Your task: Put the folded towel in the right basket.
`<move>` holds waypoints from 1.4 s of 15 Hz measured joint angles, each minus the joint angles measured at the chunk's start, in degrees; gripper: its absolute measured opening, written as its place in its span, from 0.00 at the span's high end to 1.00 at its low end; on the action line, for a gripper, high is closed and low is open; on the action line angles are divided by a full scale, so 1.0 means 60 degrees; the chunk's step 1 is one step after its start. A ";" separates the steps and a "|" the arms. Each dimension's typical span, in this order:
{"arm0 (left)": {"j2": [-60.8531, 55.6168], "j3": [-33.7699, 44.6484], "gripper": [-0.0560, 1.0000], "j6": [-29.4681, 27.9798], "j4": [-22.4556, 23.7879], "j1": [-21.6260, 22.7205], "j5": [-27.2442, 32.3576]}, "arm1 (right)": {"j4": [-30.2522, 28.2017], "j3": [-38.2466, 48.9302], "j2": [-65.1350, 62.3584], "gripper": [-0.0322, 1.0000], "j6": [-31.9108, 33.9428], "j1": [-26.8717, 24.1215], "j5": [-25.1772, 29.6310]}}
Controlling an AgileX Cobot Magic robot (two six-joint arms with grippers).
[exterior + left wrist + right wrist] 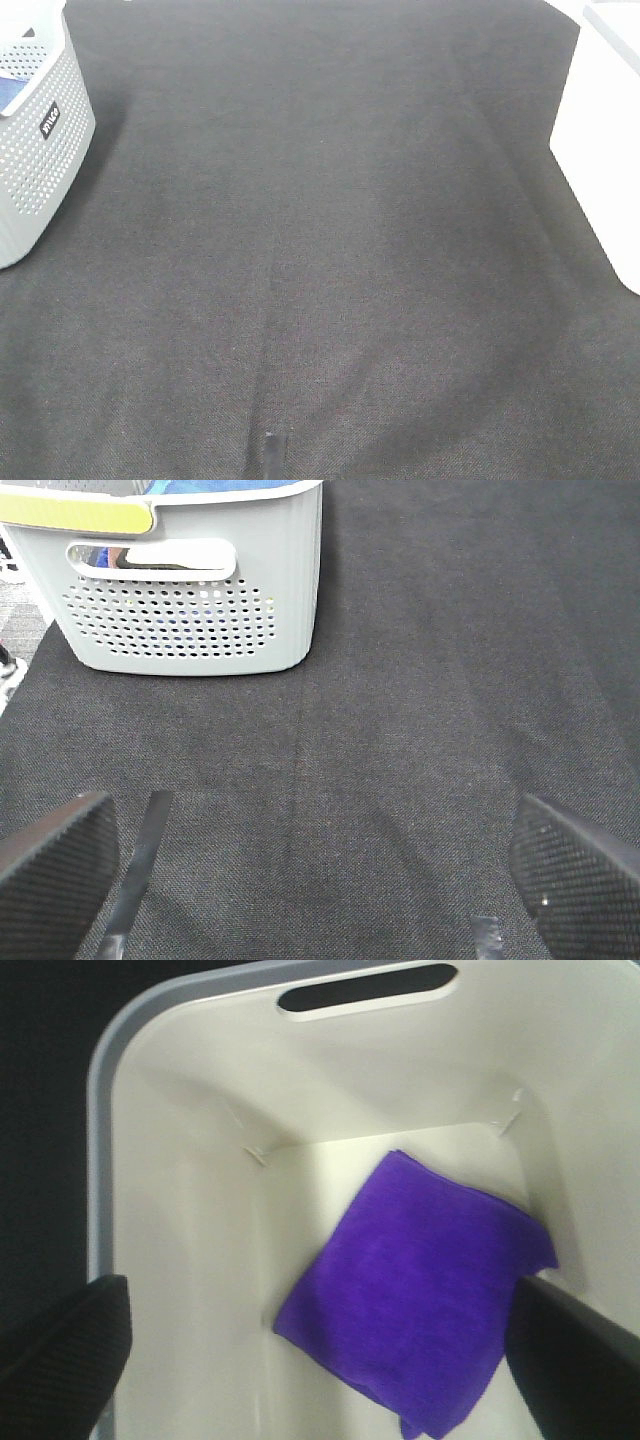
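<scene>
dark charcoal woven cloth point(330, 240) over the work surface, faint lengthwise creases, soft even light

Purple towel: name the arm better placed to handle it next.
Right. Its jaws stand open above the white basket, where the purple towel lies on the bottom. The left arm's jaws face the grey perforated basket, with a blue towel in view.

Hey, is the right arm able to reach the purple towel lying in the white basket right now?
Probably yes: the right gripper hangs open over the white basket, and nothing covers the purple towel inside.
</scene>
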 joint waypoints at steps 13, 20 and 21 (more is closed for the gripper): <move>0.0000 0.0000 0.01 0.0000 0.0000 0.0000 0.0000 | -0.0220 0.3075 -0.3973 0.03 -0.0048 0.2893 -0.0057; 0.0000 0.0000 0.01 0.0000 0.0000 0.0000 0.0000 | -0.0477 1.1994 -1.1832 0.03 -0.0420 0.2893 -0.1079; 0.0000 0.0000 0.01 0.0000 0.0000 0.0000 0.0000 | -0.0477 1.2872 -1.2758 0.03 -0.0411 0.2893 -0.1117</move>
